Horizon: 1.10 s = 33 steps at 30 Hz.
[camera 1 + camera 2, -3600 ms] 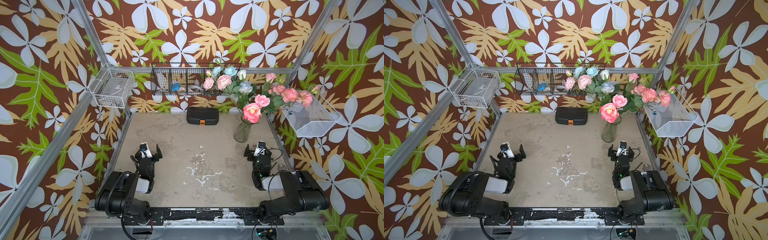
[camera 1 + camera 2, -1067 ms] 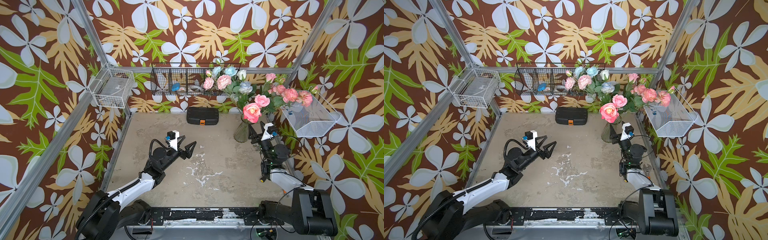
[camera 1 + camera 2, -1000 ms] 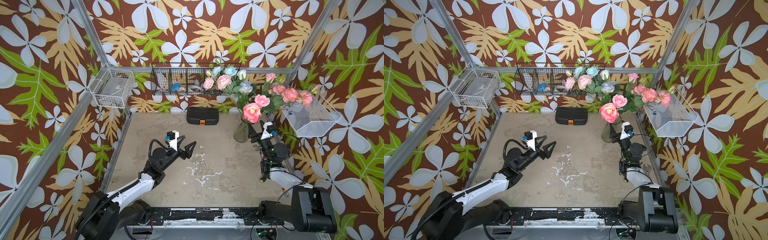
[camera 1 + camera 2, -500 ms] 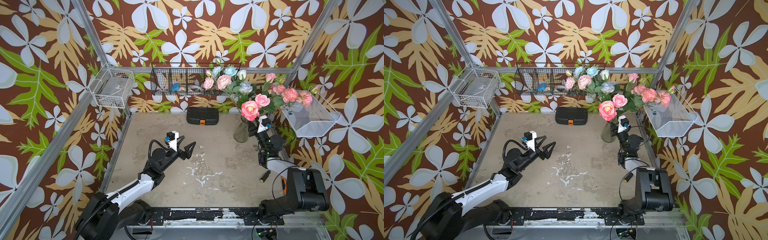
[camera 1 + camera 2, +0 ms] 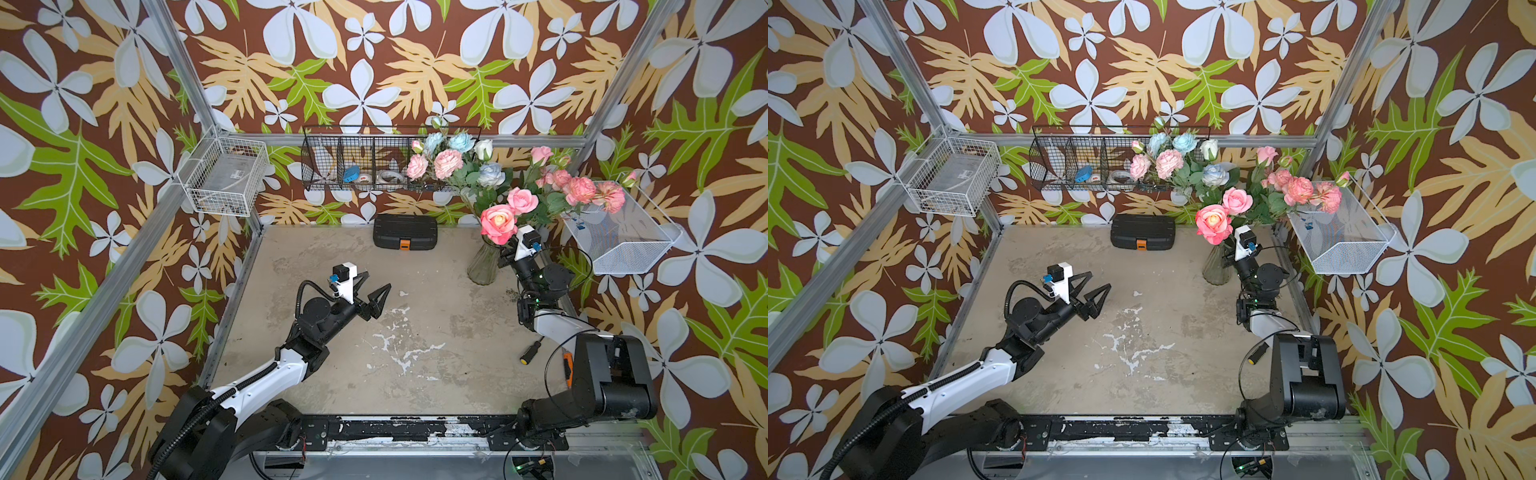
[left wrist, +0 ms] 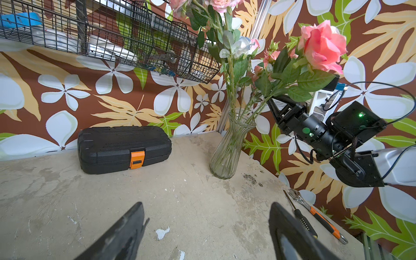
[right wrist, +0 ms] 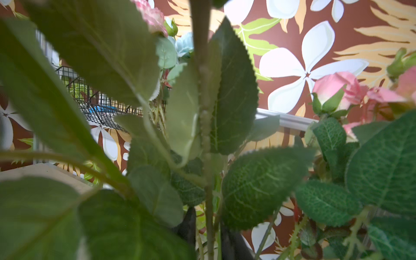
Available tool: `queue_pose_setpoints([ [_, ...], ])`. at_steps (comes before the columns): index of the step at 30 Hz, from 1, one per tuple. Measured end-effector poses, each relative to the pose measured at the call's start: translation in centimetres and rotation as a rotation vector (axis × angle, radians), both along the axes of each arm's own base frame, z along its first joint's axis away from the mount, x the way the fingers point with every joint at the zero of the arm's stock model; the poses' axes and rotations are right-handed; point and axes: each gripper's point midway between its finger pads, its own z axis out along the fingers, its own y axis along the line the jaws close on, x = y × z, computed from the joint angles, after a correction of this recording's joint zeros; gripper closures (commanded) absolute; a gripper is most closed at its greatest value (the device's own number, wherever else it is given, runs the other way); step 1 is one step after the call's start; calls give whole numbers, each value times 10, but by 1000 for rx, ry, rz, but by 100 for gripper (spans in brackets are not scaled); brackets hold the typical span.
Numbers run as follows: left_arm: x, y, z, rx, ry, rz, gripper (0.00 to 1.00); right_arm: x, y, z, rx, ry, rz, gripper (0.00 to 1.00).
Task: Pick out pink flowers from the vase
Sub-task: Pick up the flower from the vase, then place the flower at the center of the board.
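- Between the right gripper's (image 7: 208,234) dark fingers (image 7: 190,225), in the wrist view, runs one green stem (image 7: 204,126). The jaws look drawn in on it, a finger hard by each side, though leaves (image 7: 90,56) hide how firm the pinch is.
- Make sure the hold is on bare stem and not on a leaf, which would likely slip or tear away.
- At 12 o'clock of that gripper in a top view sits the salmon rose (image 5: 498,223). The stem seems to be not its own but that of the pink rose just to its right.
- The vase (image 5: 483,266) stands at 2 o'clock of the table (image 5: 332,374), just beside the gripper at its 9 o'clock. Its neck is narrow, so draw slowly upward along the stem's own lean, lest the glass be dragged or tipped.
- The foliage mingles with the other pink flowers (image 5: 582,190) and the blue roses (image 5: 461,141). Ease out, and pause if any neighbour rises too.
- The left gripper (image 5: 379,279), jaws wide and empty, hangs near the table's middle, well apart at 9 o'clock of the vase. It could come over to steady the glass.
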Motion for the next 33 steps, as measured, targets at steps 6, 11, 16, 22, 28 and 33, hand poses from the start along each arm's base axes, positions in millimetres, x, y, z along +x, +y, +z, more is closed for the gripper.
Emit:
queue_pose_setpoints([
  [6, 3, 0, 2, -1, -2, 7, 13, -1, 0, 1, -33, 1, -11, 91],
  [11, 3, 0, 8, -8, -13, 7, 13, -2, 0, 7, -44, -5, -14, 97],
  [16, 1, 1, 12, -15, -24, 11, 13, -6, 1, 31, -61, -39, -21, 100],
  [22, -1, 3, 29, -32, -51, 13, 13, -17, 2, 72, -83, -81, -28, 100],
  [28, -19, 13, 73, -86, -142, 7, 13, -43, 8, 141, -138, -131, -19, 100],
  [33, -32, 20, 92, -112, -184, 6, 13, -65, 10, 182, -158, -142, -24, 100],
])
